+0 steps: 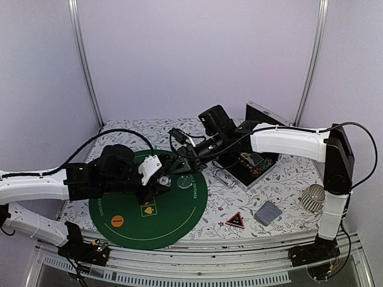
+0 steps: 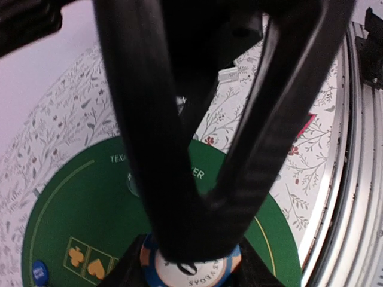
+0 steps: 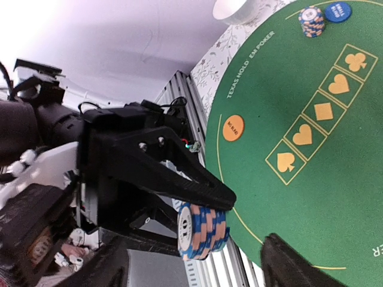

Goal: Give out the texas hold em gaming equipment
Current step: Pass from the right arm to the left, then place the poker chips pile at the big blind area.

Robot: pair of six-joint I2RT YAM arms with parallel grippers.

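Clearly the step in hand is a passing of chips from arm to arm, above the mat (image 1: 179,224); the left tool (image 2: 191,248) is closed narrow on a chip stack (image 3: 203,230), which sits at the very tips with one finger (image 3: 197,185) lying over its upper edge; the right tool (image 3: 200,272) stands wide, its two fingers well apart on either side of the stack and not touching it, so I judge that the left tool alone carries it.

Under the left tool is the row of suit marks; the orange disc (image 1: 118,220) lies on the mat well apart from that tool, toward the left arm's base; a second stack (image 3: 312,21) with a blue disc (image 3: 337,11) just beside it lies far from the right tool; the triangle (image 1: 235,220) and the cards (image 1: 268,213) lie on the worktop off the mat, well apart from both tools, toward the right arm's base.

Next, I think, the right tool must draw back straight, so that its fingers do not knock the stack; then the left tool must carry the stack to a free place on the mat and set it flat before it opens; held only at the tips, the stack may tilt or lose chips.
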